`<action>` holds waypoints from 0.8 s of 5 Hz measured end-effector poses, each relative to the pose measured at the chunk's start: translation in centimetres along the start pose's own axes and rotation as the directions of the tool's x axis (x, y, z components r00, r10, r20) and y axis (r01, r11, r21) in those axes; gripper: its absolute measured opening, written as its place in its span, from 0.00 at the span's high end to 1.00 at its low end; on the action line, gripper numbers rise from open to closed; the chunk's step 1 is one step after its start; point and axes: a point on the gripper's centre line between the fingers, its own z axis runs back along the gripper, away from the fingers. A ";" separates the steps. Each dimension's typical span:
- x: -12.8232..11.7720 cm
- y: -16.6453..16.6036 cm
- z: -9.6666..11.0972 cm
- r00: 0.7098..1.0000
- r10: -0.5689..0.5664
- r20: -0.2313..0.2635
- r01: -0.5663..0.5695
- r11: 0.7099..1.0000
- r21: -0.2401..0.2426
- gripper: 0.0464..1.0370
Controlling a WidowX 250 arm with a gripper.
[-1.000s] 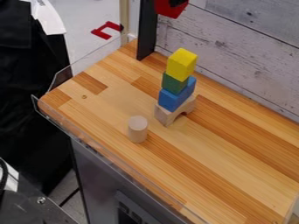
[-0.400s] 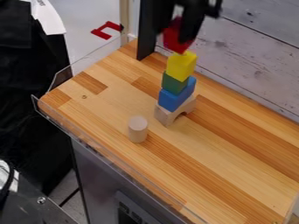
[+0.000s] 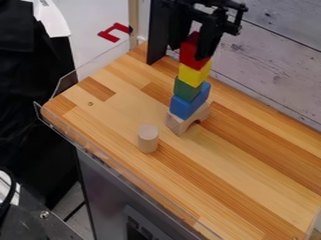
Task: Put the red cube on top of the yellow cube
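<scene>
Here's the black hand, up at the top of the view and pointing down, its two fingers closed on the red cube, one on either side. And look where that cube is: right at the top of the tower, its underside meeting the top of the yellow cube, a touch tilted in the grip.

Down the stack we go! Beneath the yellow cube comes the green block, then the blue block, and at the very bottom the plain wooden arch, its opening facing the lower right, standing on the striped wooden table.

Out toward the lower left, apart from the tower, the pale wooden cylinder stands upright. Behind the tower and to the left, there's the tall black post, with the grey plank wall along the back. Clear panels edge the table on the left, and beyond them, up at the upper left, lies a red bracket-shaped piece.
</scene>
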 end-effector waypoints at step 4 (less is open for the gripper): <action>-2.2 2.0 4.0 0.989 0.085 0.118 -0.074 0.993 -0.094 0.04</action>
